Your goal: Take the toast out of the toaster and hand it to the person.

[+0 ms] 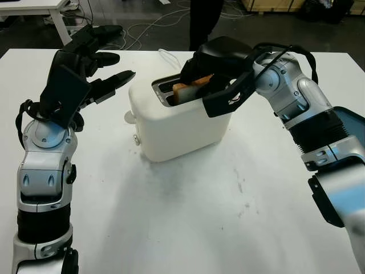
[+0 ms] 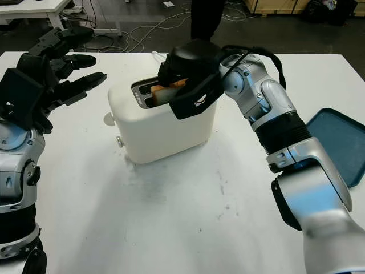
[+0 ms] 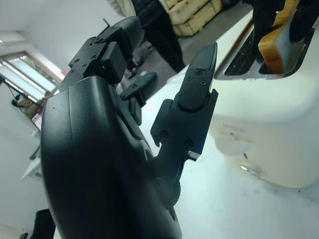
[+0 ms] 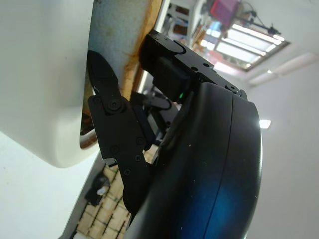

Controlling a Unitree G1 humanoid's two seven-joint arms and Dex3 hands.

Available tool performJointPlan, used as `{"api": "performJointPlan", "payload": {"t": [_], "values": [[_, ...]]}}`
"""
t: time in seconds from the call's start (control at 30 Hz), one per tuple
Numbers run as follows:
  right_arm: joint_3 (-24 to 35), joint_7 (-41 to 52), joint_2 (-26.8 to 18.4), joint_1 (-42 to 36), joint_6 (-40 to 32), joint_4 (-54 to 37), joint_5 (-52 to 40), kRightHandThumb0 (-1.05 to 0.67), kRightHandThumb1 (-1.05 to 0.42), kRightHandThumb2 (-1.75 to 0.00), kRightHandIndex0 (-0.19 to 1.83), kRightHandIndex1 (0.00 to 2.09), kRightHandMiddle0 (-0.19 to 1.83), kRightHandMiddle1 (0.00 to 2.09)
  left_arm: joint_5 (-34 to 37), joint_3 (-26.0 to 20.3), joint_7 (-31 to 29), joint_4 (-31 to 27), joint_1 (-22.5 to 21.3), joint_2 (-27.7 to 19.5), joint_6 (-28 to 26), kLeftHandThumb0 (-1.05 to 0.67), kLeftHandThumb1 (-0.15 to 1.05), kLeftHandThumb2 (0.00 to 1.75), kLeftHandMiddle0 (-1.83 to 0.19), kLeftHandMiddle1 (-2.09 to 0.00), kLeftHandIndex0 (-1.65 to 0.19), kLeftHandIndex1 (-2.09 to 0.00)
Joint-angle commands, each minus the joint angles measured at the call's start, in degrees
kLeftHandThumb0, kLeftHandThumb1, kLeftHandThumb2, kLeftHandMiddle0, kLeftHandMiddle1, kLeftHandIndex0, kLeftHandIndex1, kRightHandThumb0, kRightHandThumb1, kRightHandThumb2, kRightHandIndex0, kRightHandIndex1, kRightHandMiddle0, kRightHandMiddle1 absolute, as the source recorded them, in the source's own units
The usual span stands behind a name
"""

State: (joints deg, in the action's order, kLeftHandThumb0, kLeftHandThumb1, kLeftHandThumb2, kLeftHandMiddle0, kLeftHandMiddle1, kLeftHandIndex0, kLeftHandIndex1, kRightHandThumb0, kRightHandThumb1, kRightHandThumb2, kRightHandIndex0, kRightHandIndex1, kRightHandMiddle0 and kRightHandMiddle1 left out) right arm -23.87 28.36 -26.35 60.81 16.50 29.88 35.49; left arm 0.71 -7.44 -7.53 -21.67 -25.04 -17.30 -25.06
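Note:
A white toaster [image 1: 177, 128] stands in the middle of the white table [image 1: 188, 222]. A slice of browned toast [image 1: 180, 91] sticks up out of its top slot. My right hand [image 1: 199, 80] reaches over the toaster from the right, and its black fingers [image 3: 261, 17] close around the toast. The right wrist view shows a finger [image 4: 112, 114] pressed beside the toast's crust [image 4: 139, 40] at the toaster wall [image 4: 40, 74]. My left hand [image 1: 117, 57] is raised to the left of the toaster, open and holding nothing. A person's dark legs [image 1: 205, 20] stand beyond the table's far edge.
A blue tray [image 2: 336, 142] lies at the right edge of the table. The toaster's white cord [image 1: 167, 56] runs off toward the far edge. Cables and another table's legs [image 1: 60, 20] lie on the floor behind.

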Motion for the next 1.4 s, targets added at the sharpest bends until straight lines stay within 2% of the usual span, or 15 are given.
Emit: {"api": "performJointPlan", "payload": {"t": [0.0,0.13,0.17,0.2,0.23,0.27,0.33,0.37,0.43,0.57,0.6,0.7,0.97,1.17,1.37], "values": [[-1.84,1.9,0.22,-1.8,0.63,1.03,0.48,-0.32,-0.73,-0.01,0.81,1.12,1.13,0.06,0.13,-0.27,-0.06,-0.2,0.96,-0.11,1.18,-0.24,0.84,0.0,-0.2,-0.95,-0.32,-0.52],[-3.43,0.84,0.11,-2.46,1.51,2.1,1.67,-0.43,-0.73,0.0,0.87,1.24,1.26,0.15,0.23,-0.39,-0.07,-0.25,0.94,-0.12,0.98,-0.23,0.84,0.0,-0.2,-0.95,-0.32,-0.53],[-4.0,-0.26,-0.1,-2.6,2.68,2.82,2.2,-0.46,-0.73,0.0,0.9,1.29,1.25,0.28,0.2,-0.39,-0.08,-0.2,0.95,-0.13,1.11,-0.23,0.84,0.0,-0.2,-0.96,-0.32,-0.53],[-4.7,-1.29,-0.27,-2.67,3.62,3.65,2.84,-0.52,-0.76,0.0,0.94,1.38,1.11,0.64,0.2,-0.4,-0.1,-0.16,0.98,-0.12,1.21,-0.24,0.84,0.0,-0.2,-0.96,-0.32,-0.53],[-5.25,-2.08,-0.38,-2.65,4.35,4.36,3.36,-0.55,-0.77,0.0,0.94,1.47,1.0,0.93,0.17,-0.39,-0.09,-0.15,1.01,-0.12,1.27,-0.25,0.84,0.0,-0.2,-0.96,-0.32,-0.53],[-5.88,-3.12,-0.5,-2.59,5.24,5.16,4.07,-0.58,-0.78,0.0,0.95,1.53,0.93,1.1,0.1,-0.38,-0.04,-0.2,1.03,-0.11,1.2,-0.25,0.84,0.0,-0.2,-0.96,-0.32,-0.53],[-7.28,-5.36,-0.86,-2.29,7.45,6.76,5.55,-0.62,-0.84,-0.01,1.0,1.57,0.91,1.18,0.04,-0.36,-0.03,-0.28,1.03,-0.14,1.08,-0.26,0.84,0.0,-0.2,-0.96,-0.32,-0.53],[-8.2,-6.63,-1.15,-2.0,8.51,7.38,6.76,-0.63,-0.87,-0.02,1.02,1.56,0.93,1.14,0.11,-0.4,-0.04,-0.35,1.0,-0.13,0.84,-0.26,0.84,0.0,-0.2,-0.96,-0.32,-0.53],[-9.67,-8.14,-1.47,-1.51,9.32,8.0,8.75,-0.64,-0.91,-0.11,1.05,1.44,0.95,1.0,0.12,-0.41,-0.08,-0.33,0.98,-0.17,0.83,-0.27,0.84,0.0,-0.19,-0.96,-0.32,-0.53],[-11.4,-9.33,-1.9,-0.43,10.61,9.44,10.31,-0.6,-0.92,-0.31,1.07,1.4,0.97,1.01,0.17,-0.46,-0.03,-0.52,1.05,-0.14,0.61,-0.26,0.84,0.0,-0.2,-0.96,-0.32,-0.53],[-11.58,-10.43,-2.14,-0.08,11.25,9.79,10.7,-0.57,-0.92,-0.34,1.04,1.59,0.92,1.31,0.13,-0.44,-0.04,-0.5,1.09,-0.15,0.74,-0.25,0.84,0.0,-0.2,-0.96,-0.32,-0.53],[-10.69,-13.2,-2.63,0.8,12.2,10.08,10.25,-0.51,-0.92,-0.38,1.05,1.73,0.84,1.68,0.15,-0.48,-0.03,-0.38,1.2,-0.1,1.12,-0.25,0.84,0.0,-0.2,-0.96,-0.32,-0.54],[-4.53,-19.25,-1.52,4.41,11.87,12.64,5.94,-0.47,-0.92,-0.36,1.0,1.75,0.79,1.74,0.03,-0.36,-0.21,-0.15,1.34,-0.28,1.37,-0.26,0.84,0.0,-0.21,-0.96,-0.33,-0.54],[2.08,-21.0,-0.61,7.67,9.98,13.0,2.08,-0.48,-0.92,-0.42,1.02,1.75,0.73,1.75,0.03,-0.42,0.17,-0.36,1.37,-0.01,0.72,-0.24,0.84,0.0,-0.2,-0.96,-0.33,-0.54],[8.47,-21.38,-0.39,11.41,11.38,15.82,-4.52,-0.47,-0.92,-0.45,1.09,1.75,0.81,1.75,-0.09,-0.47,0.02,-0.18,1.5,-0.27,1.03,-0.25,0.84,0.0,-0.21,-0.95,-0.33,-0.54]]}}
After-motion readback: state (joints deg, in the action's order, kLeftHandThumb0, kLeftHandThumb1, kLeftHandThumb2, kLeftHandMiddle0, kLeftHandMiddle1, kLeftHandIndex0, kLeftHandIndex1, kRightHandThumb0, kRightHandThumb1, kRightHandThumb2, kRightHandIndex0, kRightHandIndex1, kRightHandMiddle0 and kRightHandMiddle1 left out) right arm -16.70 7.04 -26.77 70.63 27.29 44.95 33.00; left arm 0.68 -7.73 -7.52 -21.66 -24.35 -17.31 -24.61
